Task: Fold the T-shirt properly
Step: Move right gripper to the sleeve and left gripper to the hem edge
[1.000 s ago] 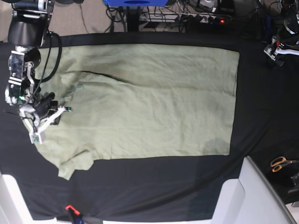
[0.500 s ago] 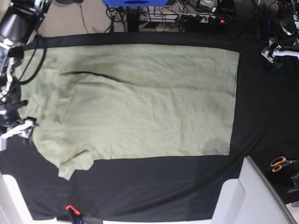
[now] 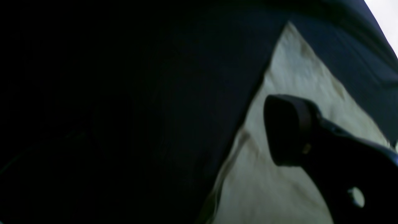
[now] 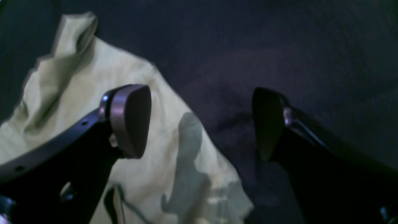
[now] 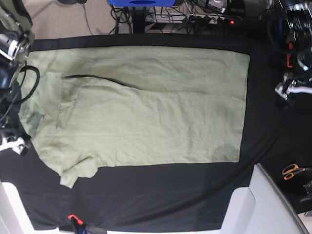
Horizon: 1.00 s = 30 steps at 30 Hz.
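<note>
The pale sage-green T-shirt lies flat on the black tablecloth, with a fold line across its upper left and a sleeve sticking out at the lower left. My right gripper is open at the shirt's left edge; one finger hangs over the fabric, the other over the cloth, with nothing between them. In the base view it sits at the far left. My left gripper hovers open off the shirt's right side; only one finger shows over a shirt corner.
Orange-handled scissors lie at the right edge. A white panel rises at the front right. A small red-tipped object sits at the front left. Cables and a power strip run behind the table.
My right gripper opened, let go of the shirt's left part and drew back left to the table edge. The left arm came down along the right side.
</note>
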Available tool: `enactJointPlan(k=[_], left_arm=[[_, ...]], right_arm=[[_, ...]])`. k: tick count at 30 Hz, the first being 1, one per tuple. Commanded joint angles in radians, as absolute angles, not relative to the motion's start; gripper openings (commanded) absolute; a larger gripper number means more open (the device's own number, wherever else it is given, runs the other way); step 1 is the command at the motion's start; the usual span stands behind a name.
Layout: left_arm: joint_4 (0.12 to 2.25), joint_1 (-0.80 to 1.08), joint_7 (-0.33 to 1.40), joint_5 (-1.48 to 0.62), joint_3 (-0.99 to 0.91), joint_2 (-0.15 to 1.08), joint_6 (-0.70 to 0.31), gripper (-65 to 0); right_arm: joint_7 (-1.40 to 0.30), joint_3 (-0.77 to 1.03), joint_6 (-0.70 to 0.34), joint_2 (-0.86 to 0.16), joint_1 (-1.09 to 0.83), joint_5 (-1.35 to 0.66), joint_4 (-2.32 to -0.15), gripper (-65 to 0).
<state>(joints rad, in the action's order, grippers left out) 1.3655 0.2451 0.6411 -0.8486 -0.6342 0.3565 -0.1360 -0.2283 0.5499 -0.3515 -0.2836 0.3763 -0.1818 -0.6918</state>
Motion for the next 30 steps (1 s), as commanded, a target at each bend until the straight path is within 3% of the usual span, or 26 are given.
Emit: enactJointPlan(k=[1, 6, 9, 12, 21, 23, 29, 30], left_arm=[[1.353, 0.202, 0.628, -0.825, -0.615, 0.389, -0.143, 0.0], [1.144, -0.018, 0.63, -0.573, -0.507, 0.412, -0.143, 0.0], [1.061, -0.107, 0.63, -0.526, -0.461, 0.407, -0.143, 0.0], [1.055, -0.128, 0.63, -0.526, -0.446, 0.406, -0.143, 0.0], [1.055, -0.097, 0.625, -0.526, -0.452, 0.398, -0.143, 0.0], [1.056, -0.09, 0.625, -0.526, -0.452, 0.398, -0.143, 0.0], [1.055, -0.084, 0.625, -0.526, -0.452, 0.397, -0.143, 0.0], [1.055, -0.084, 0.625, -0.526, -0.447, 0.395, -0.143, 0.0]], right_arm=[[-0.188, 0.547, -0.352, -0.308, 0.415, -0.185, -0.68, -17.0], [-0.076, 0.328, -0.344, -0.357, 0.498, -0.186, -0.486, -17.0], [0.021, 0.229, -0.321, -0.358, 0.552, -0.186, -0.337, -17.0], [0.07, 0.199, -0.262, -0.358, 0.585, -0.186, -0.216, -16.5], [0.104, 0.104, -0.255, -0.351, 0.585, -0.186, -0.189, -17.1], [0.104, 0.093, -0.255, -0.351, 0.585, -0.186, -0.189, -22.7], [0.104, 0.09, -0.255, -0.348, 0.585, -0.188, -0.196, -64.5], [0.104, 0.09, -0.255, -0.348, 0.585, -0.188, -0.196, -65.0]])
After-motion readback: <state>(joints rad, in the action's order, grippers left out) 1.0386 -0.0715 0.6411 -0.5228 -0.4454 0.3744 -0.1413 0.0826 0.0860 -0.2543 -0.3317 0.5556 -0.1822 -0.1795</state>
